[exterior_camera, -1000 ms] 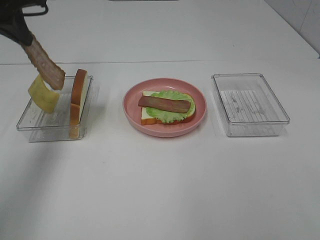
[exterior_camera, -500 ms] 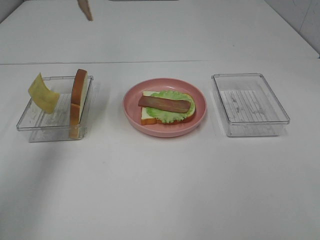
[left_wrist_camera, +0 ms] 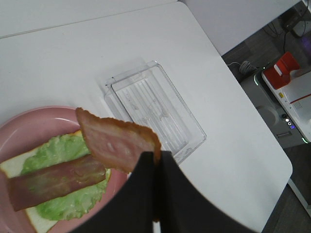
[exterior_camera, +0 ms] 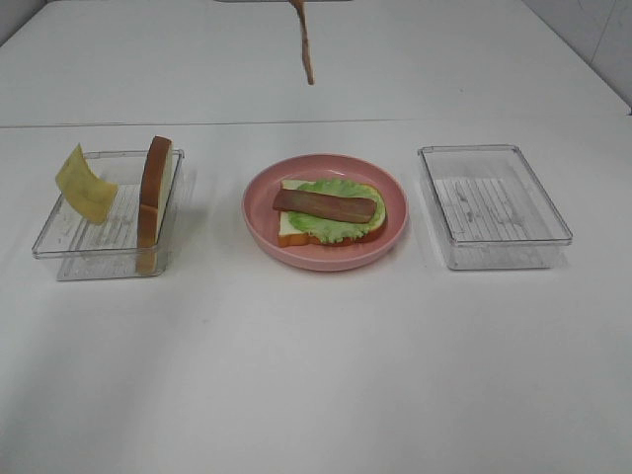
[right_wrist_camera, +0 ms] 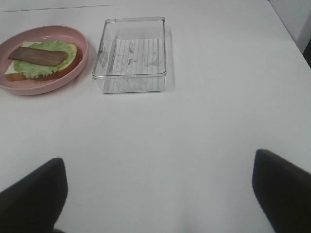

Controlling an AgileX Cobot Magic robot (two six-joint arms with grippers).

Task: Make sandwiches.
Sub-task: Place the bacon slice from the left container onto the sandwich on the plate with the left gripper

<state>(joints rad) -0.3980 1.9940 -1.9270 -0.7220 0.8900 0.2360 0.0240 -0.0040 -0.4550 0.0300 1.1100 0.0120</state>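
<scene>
A pink plate [exterior_camera: 326, 255] in the middle holds a bread slice [exterior_camera: 292, 227] topped with a green lettuce leaf [exterior_camera: 341, 225] and one bacon strip [exterior_camera: 324, 205]. My left gripper [left_wrist_camera: 156, 162] is shut on a second bacon strip [left_wrist_camera: 116, 144], high above the plate; the strip hangs at the top of the high view [exterior_camera: 305, 44]. A second bread slice [exterior_camera: 154, 193] stands on edge in the left clear tray [exterior_camera: 59, 242], with a yellow cheese slice [exterior_camera: 85, 185] leaning on its left rim. My right gripper's fingers [right_wrist_camera: 34, 196] are spread wide and empty over bare table.
An empty clear tray [exterior_camera: 494, 205] stands right of the plate; it also shows in the right wrist view [right_wrist_camera: 130, 56] and the left wrist view [left_wrist_camera: 155, 109]. The table's right edge and a floor device [left_wrist_camera: 286, 92] show in the left wrist view.
My left gripper carried the bacon strip up from the left tray and rightward, now above the plate. The cheese slice stayed leaning in the tray.
</scene>
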